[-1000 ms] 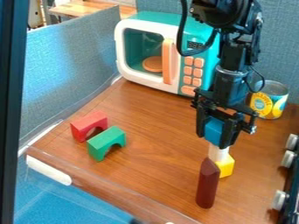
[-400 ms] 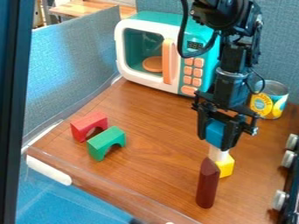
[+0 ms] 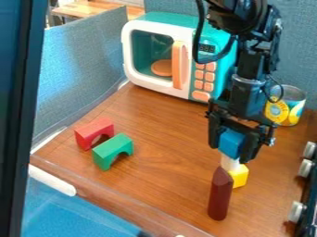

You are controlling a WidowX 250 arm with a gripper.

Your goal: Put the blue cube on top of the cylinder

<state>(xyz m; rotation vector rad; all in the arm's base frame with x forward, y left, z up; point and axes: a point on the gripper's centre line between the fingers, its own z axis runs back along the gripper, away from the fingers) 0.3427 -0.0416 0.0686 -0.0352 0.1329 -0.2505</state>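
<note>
The gripper (image 3: 232,147) hangs at the right of the view, shut on the blue cube (image 3: 231,142), which sits between its two fingers. Directly below the cube is a white cylinder (image 3: 230,162), its upper end partly hidden behind the fingertips. Cube and cylinder touch. A yellow block (image 3: 239,176) shows at the cylinder's lower end.
A dark red pointed block (image 3: 220,194) stands in front of the cylinder. Red (image 3: 94,133) and green (image 3: 112,151) arches lie at the left. Behind are a toy microwave (image 3: 180,55) and a can (image 3: 287,105); silver knobs (image 3: 304,168) line the right edge.
The gripper has stayed in place with the blue cube still held in it. The blocks on the table have not moved.
</note>
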